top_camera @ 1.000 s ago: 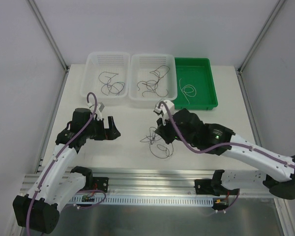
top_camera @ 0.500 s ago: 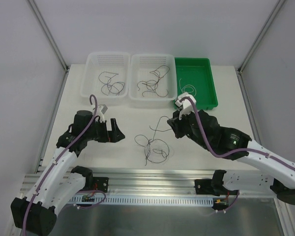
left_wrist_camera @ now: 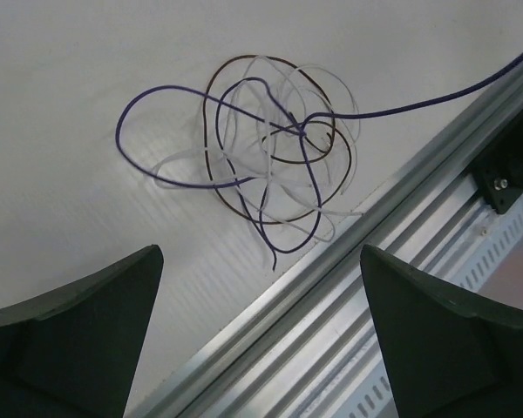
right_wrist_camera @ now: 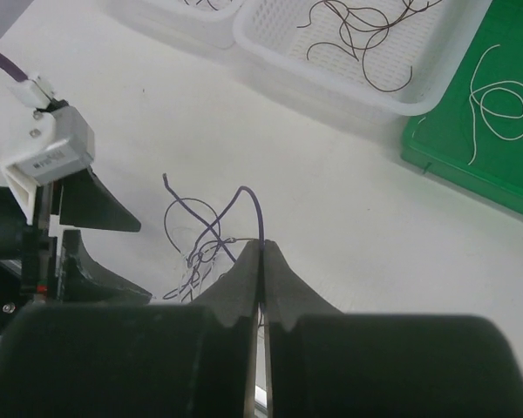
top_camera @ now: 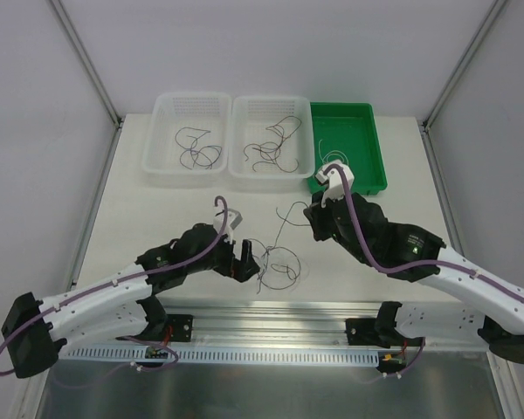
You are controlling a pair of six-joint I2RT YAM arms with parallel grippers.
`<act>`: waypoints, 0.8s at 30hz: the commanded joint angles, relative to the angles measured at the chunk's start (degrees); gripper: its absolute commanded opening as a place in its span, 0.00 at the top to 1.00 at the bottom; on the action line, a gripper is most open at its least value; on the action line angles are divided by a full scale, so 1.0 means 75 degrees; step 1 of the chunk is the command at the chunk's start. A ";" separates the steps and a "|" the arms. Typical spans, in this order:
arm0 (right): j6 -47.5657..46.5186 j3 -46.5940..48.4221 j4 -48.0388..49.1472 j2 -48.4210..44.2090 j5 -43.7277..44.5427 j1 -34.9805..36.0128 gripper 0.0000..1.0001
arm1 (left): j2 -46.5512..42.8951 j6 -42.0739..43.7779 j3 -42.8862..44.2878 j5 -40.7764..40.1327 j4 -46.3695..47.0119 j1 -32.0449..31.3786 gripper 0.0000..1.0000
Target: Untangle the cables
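Near the front edge of the table (top_camera: 175, 218), just short of the aluminium rail (left_wrist_camera: 401, 226), lies the clump of cables (top_camera: 275, 264): purple, brownish and white loops knotted together (left_wrist_camera: 279, 165); the left gripper (top_camera: 247, 259) sits low at the clump's left side, fingers spread wide, the knot lying ahead of and between the two fingertips without touching either (left_wrist_camera: 260, 257); the right gripper (top_camera: 312, 223) stands to the far right of the clump, fingers pressed together and pinching one purple strand (right_wrist_camera: 244, 196) at their tips (right_wrist_camera: 261, 248); this strand arches from the pinch down into the knot, and in the left wrist view it leaves the clump toward the upper right; at the far side of the table, well apart from both grippers, stand three containers in a row: the left white basket (top_camera: 183, 177) with dark strands (top_camera: 199, 150), the middle white basket (top_camera: 271, 182) with brownish strands (top_camera: 271, 148), and the green tray (top_camera: 358, 140) with a white strand (top_camera: 334, 161).
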 commanded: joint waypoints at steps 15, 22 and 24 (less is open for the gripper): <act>0.0498 -0.0404 0.0266 -0.0295 -0.0328 -0.0081 0.98 | 0.2741 0.2536 0.1302 -0.2430 0.3269 -0.1675 0.34; 0.0755 -0.0966 0.0301 -0.0413 -0.0270 -0.0350 0.92 | 0.2556 0.2396 0.1536 -0.2582 0.2898 -0.1745 1.00; 0.0943 -0.1305 0.0289 -0.0413 -0.0328 -0.0618 0.82 | 0.2264 0.2220 0.1688 -0.2769 0.2558 -0.1745 1.00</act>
